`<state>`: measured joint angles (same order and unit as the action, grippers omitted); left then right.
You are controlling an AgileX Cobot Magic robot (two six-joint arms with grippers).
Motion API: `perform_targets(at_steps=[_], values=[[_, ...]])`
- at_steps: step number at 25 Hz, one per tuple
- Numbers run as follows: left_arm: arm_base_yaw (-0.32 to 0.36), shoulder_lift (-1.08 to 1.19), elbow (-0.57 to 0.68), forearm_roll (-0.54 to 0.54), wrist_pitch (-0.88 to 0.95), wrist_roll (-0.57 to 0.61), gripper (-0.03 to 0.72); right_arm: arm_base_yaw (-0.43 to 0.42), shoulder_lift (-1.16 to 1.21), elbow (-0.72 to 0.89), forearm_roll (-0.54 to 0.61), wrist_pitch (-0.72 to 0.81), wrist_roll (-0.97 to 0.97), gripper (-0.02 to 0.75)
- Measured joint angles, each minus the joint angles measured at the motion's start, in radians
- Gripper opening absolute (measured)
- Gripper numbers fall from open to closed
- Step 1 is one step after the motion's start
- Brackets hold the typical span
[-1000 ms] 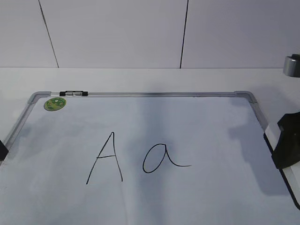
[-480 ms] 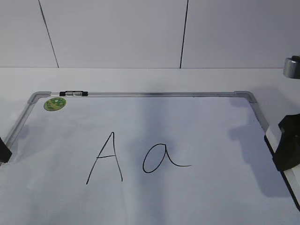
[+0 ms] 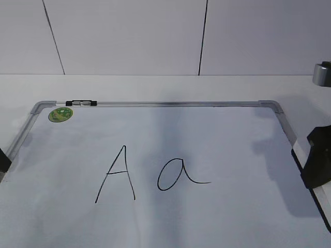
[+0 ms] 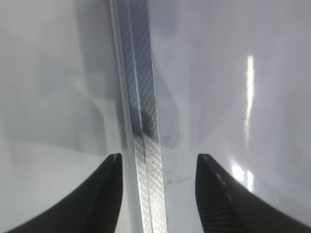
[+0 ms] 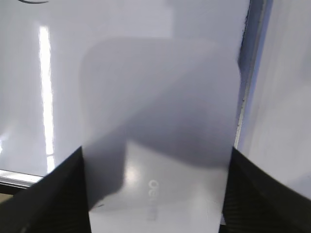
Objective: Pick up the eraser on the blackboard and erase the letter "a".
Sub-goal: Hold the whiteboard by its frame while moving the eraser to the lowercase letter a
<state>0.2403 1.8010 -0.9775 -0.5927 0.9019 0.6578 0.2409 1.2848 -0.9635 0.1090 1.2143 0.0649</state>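
Right claw (image 5: 154,194): my two dark fingers (image 5: 43,194) sit on either side of the eraser, one at each long edge. They look pressed against it, so I take it that I have hold of it, spread only as wide as the block itself.
Eraser (image 5: 160,145): a white rounded block with faint grey lettering on top, filling most of my right wrist view. It is held up above the right side of the whiteboard. In the exterior view I cannot pick it out with certainty behind my own dark claw (image 3: 318,163).
Left claw (image 4: 158,191): spread apart and holding nothing, its fingertips (image 4: 109,184) straddling the silver frame strip (image 4: 143,121) of the board's left side. In the exterior view only a dark sliver shows at the left edge.
Whiteboard (image 3: 217,139): a white board with a silver-grey frame, lying flat on the white bench (image 3: 155,88).
Letter "a" (image 3: 178,174): thin black marker, whole, near the middle of the board and well apart from my right claw.
Capital "A" (image 3: 118,174): just left of the small letter, also whole.
Green sticker (image 3: 60,114): round, in the board's far left corner.
Clip (image 3: 81,103): small, black and silver, on the far frame rail beside the sticker.
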Motion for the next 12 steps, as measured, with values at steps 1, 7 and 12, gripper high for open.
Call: perform_targets(at_steps=[1, 7, 12], values=[[0.0, 0.005, 0.0, 0.0, 0.002, 0.0, 0.359, 0.0, 0.0, 0.0, 0.0, 0.0, 0.0, 0.553], [0.0, 0.022, 0.0, 0.0, 0.001, 0.0, 0.297, 0.0, 0.0, 0.0, 0.0, 0.0, 0.0, 0.553], [0.0, 0.022, 0.0, -0.001, -0.007, 0.0, 0.183, 0.0, 0.0, 0.0, 0.0, 0.001, 0.0, 0.553]])
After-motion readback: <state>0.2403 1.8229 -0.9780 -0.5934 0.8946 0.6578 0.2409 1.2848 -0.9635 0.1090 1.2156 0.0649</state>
